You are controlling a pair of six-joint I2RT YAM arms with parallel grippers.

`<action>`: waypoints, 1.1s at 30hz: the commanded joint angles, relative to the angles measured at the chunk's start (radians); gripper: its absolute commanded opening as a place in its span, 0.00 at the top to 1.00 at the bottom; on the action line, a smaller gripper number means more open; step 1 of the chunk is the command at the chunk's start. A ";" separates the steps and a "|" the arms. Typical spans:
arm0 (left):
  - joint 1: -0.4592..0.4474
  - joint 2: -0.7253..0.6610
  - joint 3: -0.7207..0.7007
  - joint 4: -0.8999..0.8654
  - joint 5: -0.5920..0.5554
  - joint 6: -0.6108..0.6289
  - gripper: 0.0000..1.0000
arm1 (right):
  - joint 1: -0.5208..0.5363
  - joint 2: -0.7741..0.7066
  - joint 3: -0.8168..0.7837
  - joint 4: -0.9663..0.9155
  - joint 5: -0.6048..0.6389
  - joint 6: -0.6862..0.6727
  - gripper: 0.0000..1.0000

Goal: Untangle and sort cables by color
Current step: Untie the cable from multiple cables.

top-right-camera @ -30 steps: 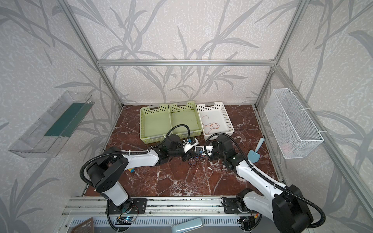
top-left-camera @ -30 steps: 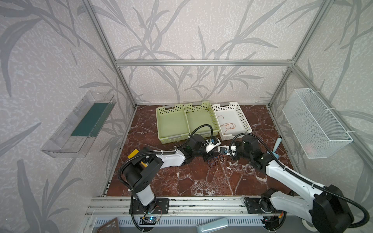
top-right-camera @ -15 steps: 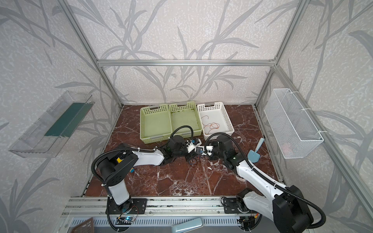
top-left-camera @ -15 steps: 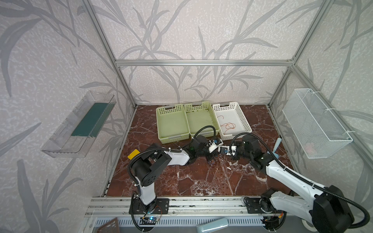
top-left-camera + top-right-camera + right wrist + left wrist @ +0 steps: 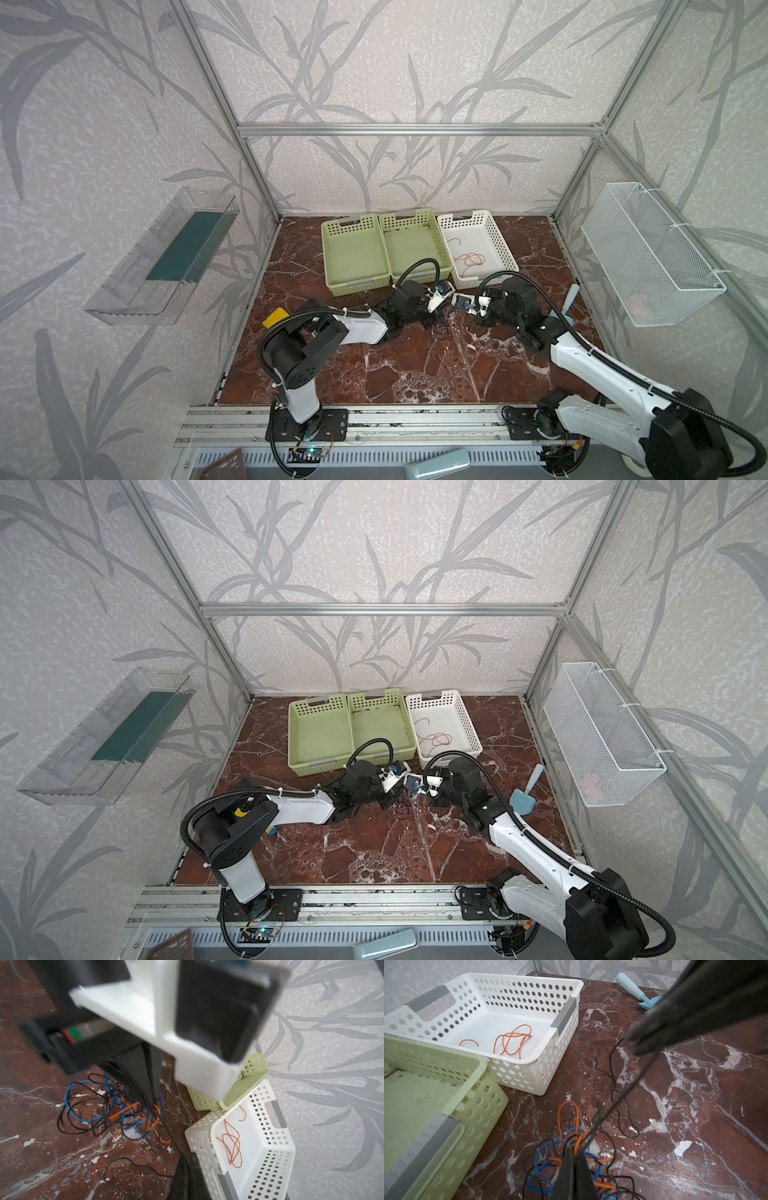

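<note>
On the marble table (image 5: 415, 374), a tangle (image 5: 124, 1109) of blue, orange and dark cables. The left gripper (image 5: 572, 1154) is clamped tight at the tangle's top on a dark cable (image 5: 623, 1095). The right gripper (image 5: 188, 1157) pinches the same strand, which runs taut between them. Just behind is the white basket (image 5: 566, 1022), holding a loose orange cable (image 5: 510, 1043), with the green baskets (image 5: 357, 286) alongside.

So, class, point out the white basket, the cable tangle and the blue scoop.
white basket (image 5: 517, 1077): left wrist view, perforated wall.
cable tangle (image 5: 124, 1112): right wrist view, orange strand mid-heap.
blue scoop (image 5: 630, 986): left wrist view, handle.
</note>
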 commanded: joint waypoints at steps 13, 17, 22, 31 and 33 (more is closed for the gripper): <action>0.019 -0.255 -0.187 -0.009 -0.164 -0.066 1.00 | -0.092 0.001 0.018 -0.008 0.187 0.249 1.00; 0.043 -0.280 -0.187 -0.057 -0.330 -0.116 1.00 | -0.102 -0.008 0.017 -0.020 0.221 0.268 1.00; 0.087 -0.322 -0.196 -0.107 -0.454 -0.186 1.00 | -0.132 -0.018 0.021 -0.044 0.288 0.305 1.00; 0.165 -0.367 -0.239 -0.156 -0.592 -0.274 1.00 | -0.215 -0.086 -0.006 -0.084 0.423 0.404 1.00; 0.175 -0.370 -0.245 -0.167 -0.608 -0.283 1.00 | -0.238 -0.098 -0.009 -0.098 0.447 0.423 1.00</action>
